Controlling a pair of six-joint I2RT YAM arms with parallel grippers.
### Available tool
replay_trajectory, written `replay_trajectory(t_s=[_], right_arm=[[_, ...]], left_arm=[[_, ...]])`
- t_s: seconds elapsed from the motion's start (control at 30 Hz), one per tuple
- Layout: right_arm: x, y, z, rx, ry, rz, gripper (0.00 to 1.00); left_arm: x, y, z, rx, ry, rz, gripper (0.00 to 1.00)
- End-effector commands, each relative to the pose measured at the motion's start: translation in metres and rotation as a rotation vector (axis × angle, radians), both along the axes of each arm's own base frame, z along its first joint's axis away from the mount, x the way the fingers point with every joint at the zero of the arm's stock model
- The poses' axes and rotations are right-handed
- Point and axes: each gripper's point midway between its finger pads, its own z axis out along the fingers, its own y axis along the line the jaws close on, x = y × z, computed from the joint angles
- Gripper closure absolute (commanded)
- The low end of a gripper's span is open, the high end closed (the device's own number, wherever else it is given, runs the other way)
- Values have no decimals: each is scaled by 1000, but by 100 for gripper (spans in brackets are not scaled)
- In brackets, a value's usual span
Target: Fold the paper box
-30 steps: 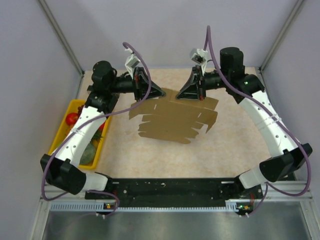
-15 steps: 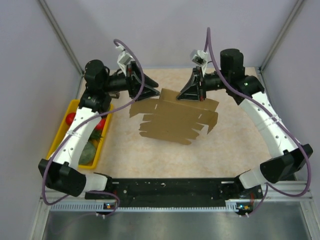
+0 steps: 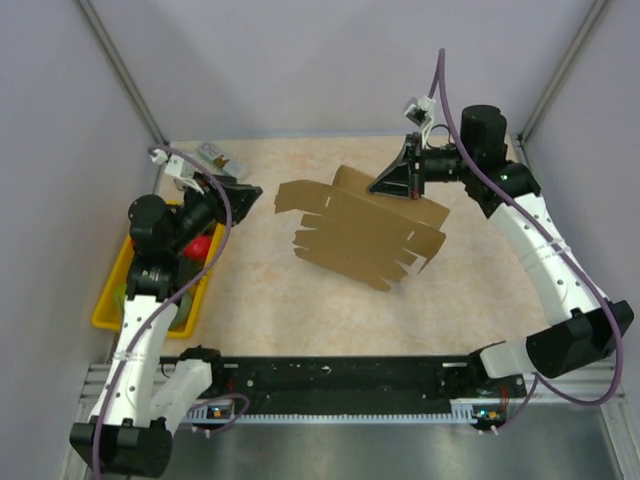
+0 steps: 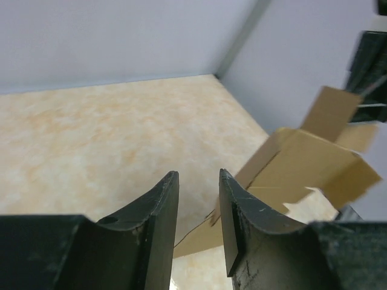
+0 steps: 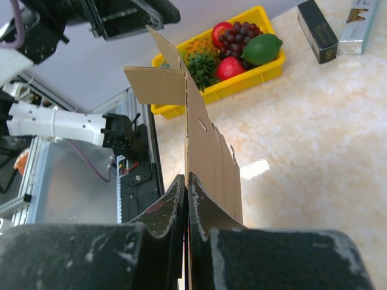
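Note:
The paper box (image 3: 355,232) is a flat brown die-cut cardboard sheet with tabs and flaps, held tilted above the middle of the table. My right gripper (image 3: 384,186) is shut on its far right edge; in the right wrist view the sheet (image 5: 208,145) stands edge-on out of the closed jaws (image 5: 187,181). My left gripper (image 3: 252,190) is open and empty, drawn back to the left, clear of the sheet. In the left wrist view the sheet (image 4: 302,163) lies beyond the right fingertip, with my gripper (image 4: 198,176) open.
A yellow tray (image 3: 115,300) of fruit sits at the left table edge, also in the right wrist view (image 5: 242,78). A slim black box (image 5: 317,23) and a small white printed packet (image 3: 215,154) lie at the far left corner. Grey walls close three sides.
My left gripper has let go of the sheet's left edge and pulled back left. My right gripper has moved slightly, and the sheet now hangs from it alone, shifted right.

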Motion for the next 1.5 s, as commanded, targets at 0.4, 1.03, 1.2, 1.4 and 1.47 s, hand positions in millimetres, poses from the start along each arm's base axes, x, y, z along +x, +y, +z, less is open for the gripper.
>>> replay_trajectory(t_s=[0.4, 1.03, 1.2, 1.4, 1.47], right_arm=[[-22, -17, 40, 138, -15, -14, 100], [-6, -22, 36, 170, 5, -16, 100], [0, -25, 28, 167, 19, -28, 100], [2, -26, 25, 173, 38, -29, 100], [2, -27, 29, 186, 17, -29, 100]], left_arm=[[13, -29, -84, -182, 145, -241, 59], [-47, -85, -66, -210, 105, -742, 67], [-50, -85, -66, -237, 111, -759, 61], [-59, -85, -59, -266, 101, -826, 55], [-63, -90, -60, -266, 113, -850, 55]])
